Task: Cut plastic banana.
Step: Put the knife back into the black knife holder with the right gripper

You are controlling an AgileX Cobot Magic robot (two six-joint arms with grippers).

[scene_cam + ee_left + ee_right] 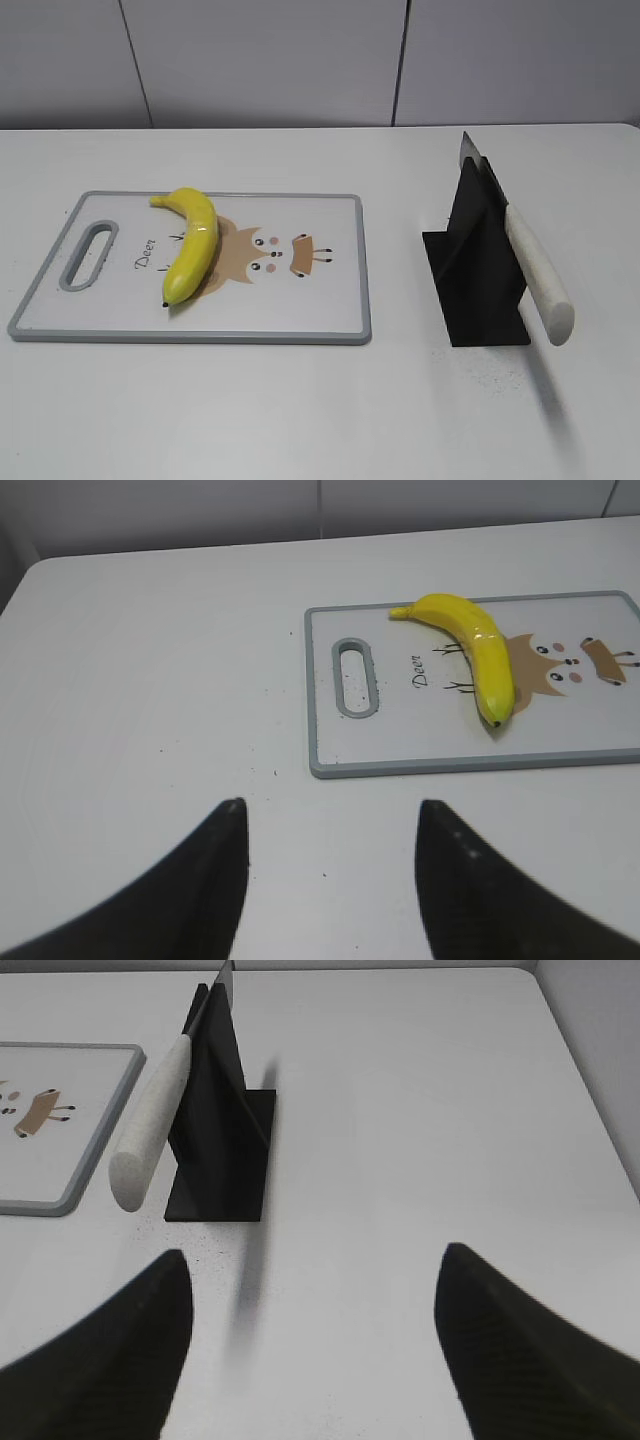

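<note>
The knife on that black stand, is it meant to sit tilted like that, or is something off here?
Nothing looks wrong. The knife rests slanted in its black stand, handle toward the camera in the exterior view, apparently on purpose. The plastic banana lies whole on the cutting board. No spills or damage.

left pincer [330, 880]: two matte black fingers [215, 870], broad at the base, tapering to blunt tips
right pincer [310, 1350]: the same black fingers [500, 1350], with a faint woven texture on the surface
</note>
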